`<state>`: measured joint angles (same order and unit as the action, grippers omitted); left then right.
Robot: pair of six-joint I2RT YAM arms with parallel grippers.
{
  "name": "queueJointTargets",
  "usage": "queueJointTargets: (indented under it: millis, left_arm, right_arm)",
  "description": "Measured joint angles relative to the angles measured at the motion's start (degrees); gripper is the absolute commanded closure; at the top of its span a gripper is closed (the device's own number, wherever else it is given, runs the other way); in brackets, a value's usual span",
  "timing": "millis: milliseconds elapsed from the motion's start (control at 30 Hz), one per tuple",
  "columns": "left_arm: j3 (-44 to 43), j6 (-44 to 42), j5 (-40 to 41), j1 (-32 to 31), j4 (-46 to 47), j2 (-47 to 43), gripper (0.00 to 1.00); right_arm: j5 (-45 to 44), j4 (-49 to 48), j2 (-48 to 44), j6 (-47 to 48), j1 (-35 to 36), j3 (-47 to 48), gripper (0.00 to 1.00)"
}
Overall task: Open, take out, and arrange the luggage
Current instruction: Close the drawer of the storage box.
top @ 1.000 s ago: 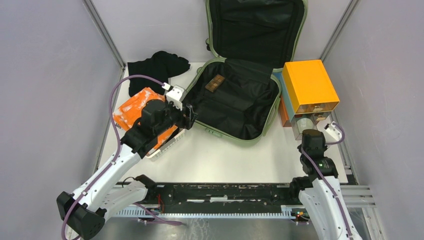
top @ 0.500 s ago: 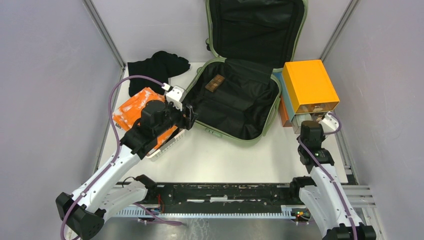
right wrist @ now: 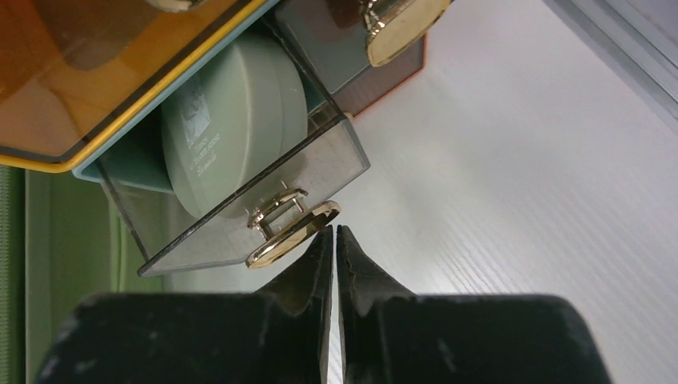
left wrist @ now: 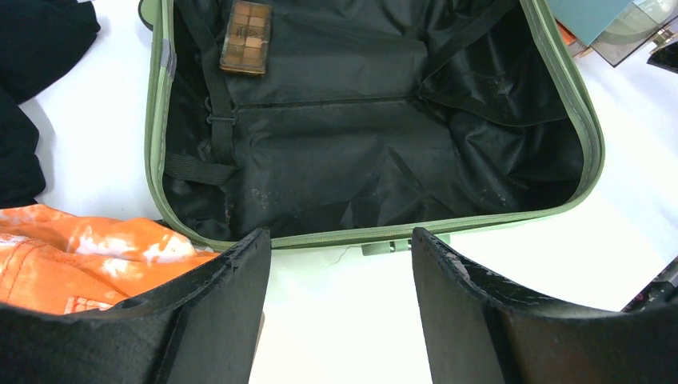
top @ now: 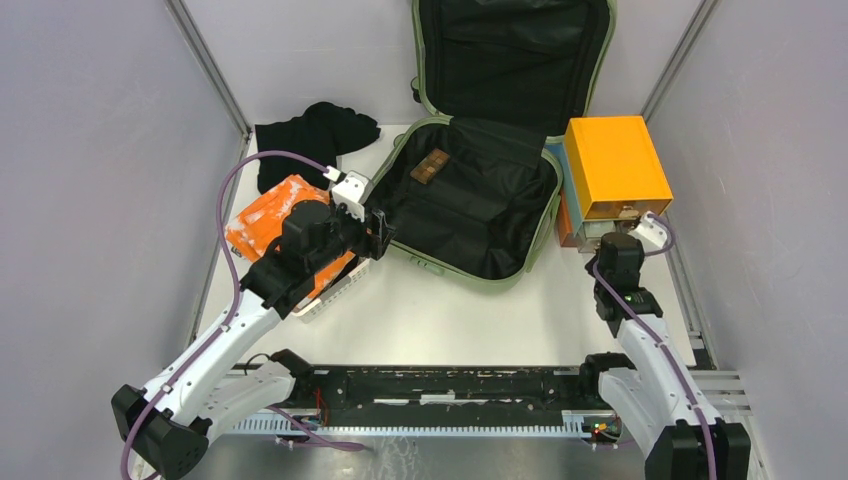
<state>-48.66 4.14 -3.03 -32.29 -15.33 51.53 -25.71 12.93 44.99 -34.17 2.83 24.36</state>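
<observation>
Two empty claws: the left gripper gapes by the sage-green hard-shell suitcase; the right gripper, pinched shut, should push squarely beside the gold ring handle of the smoked drawer.

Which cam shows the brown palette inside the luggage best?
Left wrist: the brown palette is large enough to show its square pans, lying on the black lining near the luggage rim. Top external shows it only as a small brown patch. Right wrist does not show it.

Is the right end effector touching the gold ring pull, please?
Cannot tell: right wrist view shows the right end effector at the ring pull, depth unclear.
</observation>
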Motion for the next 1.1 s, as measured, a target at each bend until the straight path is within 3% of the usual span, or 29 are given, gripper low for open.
queueJointTargets:
  millis: [200, 300, 1100]
  left_arm:
    - [0.00, 0.00, 0.04, 0.00, 0.00, 0.00, 0.28]
    - [0.00, 0.00, 0.04, 0.00, 0.00, 0.00, 0.28]
    - [0.00, 0.00, 0.94, 0.00, -0.02, 0.07, 0.28]
  right_arm:
    - [3.28, -3.13, 1.03, 0.42, 0.00, -0.22, 0.86]
    - [4.42, -3.13, 0.76, 0.59, 0.00, -0.26, 0.79]
    - [8.37, -14.58, 6.69, 4.61, 0.15, -1.03, 0.71]
